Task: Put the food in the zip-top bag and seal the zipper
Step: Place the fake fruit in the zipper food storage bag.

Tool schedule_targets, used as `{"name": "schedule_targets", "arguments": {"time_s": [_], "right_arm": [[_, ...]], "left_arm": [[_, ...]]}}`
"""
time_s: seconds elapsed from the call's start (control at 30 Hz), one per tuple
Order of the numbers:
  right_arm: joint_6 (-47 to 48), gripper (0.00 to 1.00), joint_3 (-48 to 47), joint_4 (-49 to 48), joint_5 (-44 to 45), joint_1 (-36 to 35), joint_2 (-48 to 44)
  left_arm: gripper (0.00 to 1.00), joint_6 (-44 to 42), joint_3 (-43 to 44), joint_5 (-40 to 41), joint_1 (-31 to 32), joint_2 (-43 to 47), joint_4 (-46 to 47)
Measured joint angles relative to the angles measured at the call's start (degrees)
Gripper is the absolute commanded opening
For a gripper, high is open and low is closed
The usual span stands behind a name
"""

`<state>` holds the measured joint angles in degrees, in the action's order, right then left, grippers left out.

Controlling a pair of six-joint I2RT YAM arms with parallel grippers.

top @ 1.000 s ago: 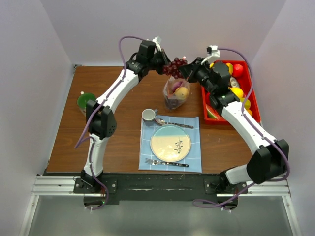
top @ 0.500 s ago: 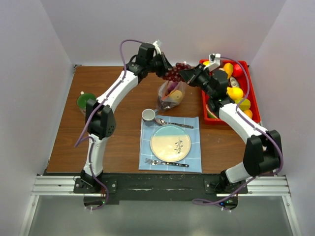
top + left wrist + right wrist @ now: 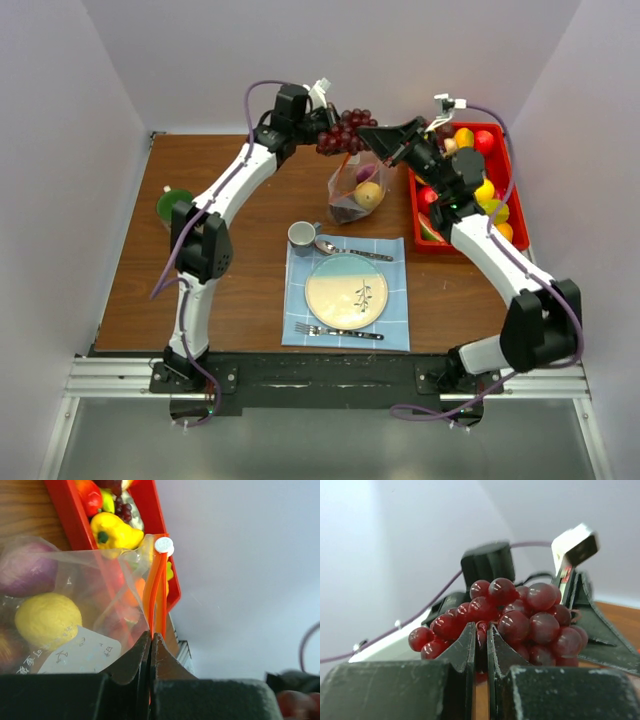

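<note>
**A:** What does the left pincer (image 3: 150, 641) hold?

**B:** Its jaws are pressed narrow on the orange zipper (image 3: 157, 587), near one end of the strip. The bag (image 3: 75, 585) hangs down from it toward the table (image 3: 250, 240). Inside are a yellow fruit (image 3: 47, 620) and a purple one (image 3: 27, 570).

**A:** And the right pincer (image 3: 480, 630)?

**B:** It is closed tight on the grapes (image 3: 520, 615), held up just beside the left one, above the bag. The other food lies in the red tray (image 3: 62, 510) to the right.

**A:** Are the grapes exactly over the mouth?

**B:** From above I cannot tell, because they hide the opening.

**A:** How to do this step well?

**B:** I think the left side should hold the mouth high and steady. The right should bring the bunch low into the opening before it lets go, because the bunch is wide and the plastic is soft. The strip is pressed shut only afterwards.
</note>
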<state>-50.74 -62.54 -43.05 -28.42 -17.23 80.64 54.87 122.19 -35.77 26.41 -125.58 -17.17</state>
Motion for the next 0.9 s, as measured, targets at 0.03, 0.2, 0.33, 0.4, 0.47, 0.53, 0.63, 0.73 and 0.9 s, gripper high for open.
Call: {"name": "schedule_targets", "arguments": {"time_s": [0.03,0.2,0.33,0.4,0.47,0.53,0.63,0.73,0.9], "right_arm": [[-1.36,0.00,0.31,-2.82,-1.88,0.00,1.68],[-9.53,0.00,0.28,-18.03,-10.25,0.00,13.46],[-18.71,0.00,-0.31,-28.24,-13.75,0.48,22.03],[-20.46,0.00,0.46,-29.92,-14.38,0.85,23.32],[-20.85,0.00,2.40,-30.88,-14.78,1.18,23.34],[-20.65,0.00,3.96,-31.71,-14.93,1.20,23.23],[-19.98,0.00,4.83,-31.93,-15.43,1.18,23.23],[-18.51,0.00,4.96,-31.89,-16.09,1.18,23.23],[-12.94,0.00,8.28,-27.41,-16.04,1.16,21.09]], "left_arm": [[0.00,0.00,0.20,-1.66,-0.35,0.00,-0.02],[0.00,-0.66,0.72,-7.58,-2.01,-0.11,-0.07],[0.00,-2.19,0.70,-8.37,-3.32,-0.59,-0.96],[0.00,-2.64,0.70,-8.63,-3.89,-0.83,-1.40],[0.00,-3.17,0.70,-9.01,-4.04,-0.87,-1.66],[0.00,-3.50,0.70,-9.60,-3.93,-0.87,-1.57],[0.00,-3.56,0.70,-10.29,-3.89,-0.87,-1.53],[0.00,-3.56,0.70,-10.84,-3.89,-0.87,-1.20],[0.00,-3.54,0.70,-11.89,-3.78,-0.85,-0.74]]}}
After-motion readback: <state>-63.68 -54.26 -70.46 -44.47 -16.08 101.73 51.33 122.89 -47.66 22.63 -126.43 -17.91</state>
